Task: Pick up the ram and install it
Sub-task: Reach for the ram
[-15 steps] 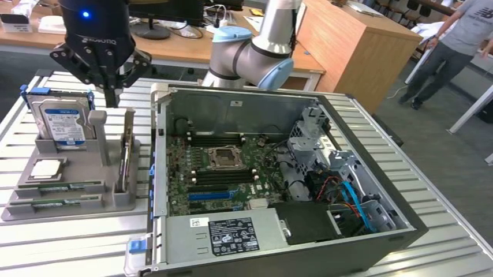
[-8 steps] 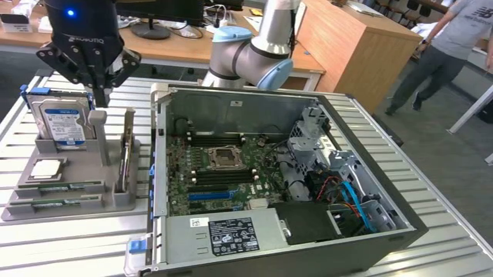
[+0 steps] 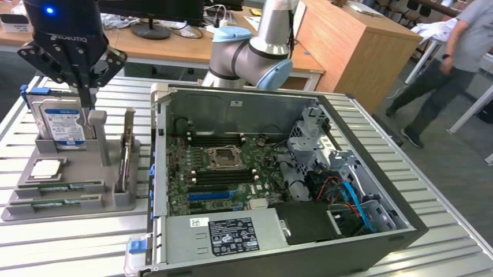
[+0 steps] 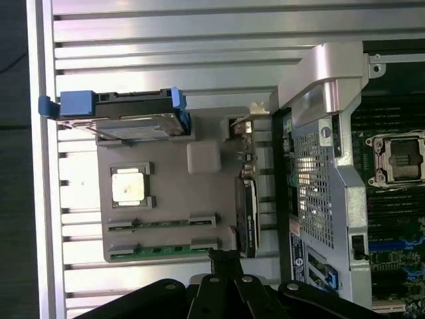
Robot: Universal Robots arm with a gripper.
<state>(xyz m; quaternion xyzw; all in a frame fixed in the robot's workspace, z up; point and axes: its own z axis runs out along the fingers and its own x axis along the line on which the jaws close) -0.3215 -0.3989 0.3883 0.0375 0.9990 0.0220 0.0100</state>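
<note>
Right, at the upper left of the exterior view I have the gripper [image 3: 87, 105] hanging fingers-down, its two fingers pressed flat together. Its tips sit in front of the blue-and-white hard drive [image 3: 63, 124], which stands on edge at the back of the grey holder [image 3: 117, 201]. Lower in that holder, the square silver processor [image 3: 46, 168] lies flat. Just below it, the first ram stick [image 3: 58, 187] and the second ram stick [image 3: 50, 203] lie in their slots, side by side, well apart from the gripper.

From the wrist view I see the same holder [image 4: 179, 199], with both green sticks [image 4: 163, 224] [image 4: 163, 250] seated in it and the closed fingertips [image 4: 224, 258] dark in the foreground.

Moving to the middle of the exterior view, the open computer case [image 3: 231, 115] lies on the slatted table [image 3: 69, 242], its motherboard [image 3: 231, 179] and bare processor socket [image 3: 225, 156] facing up. Behind it rises the arm [image 3: 246, 57]. At the upper right, a person [image 3: 454, 52] walks past.
</note>
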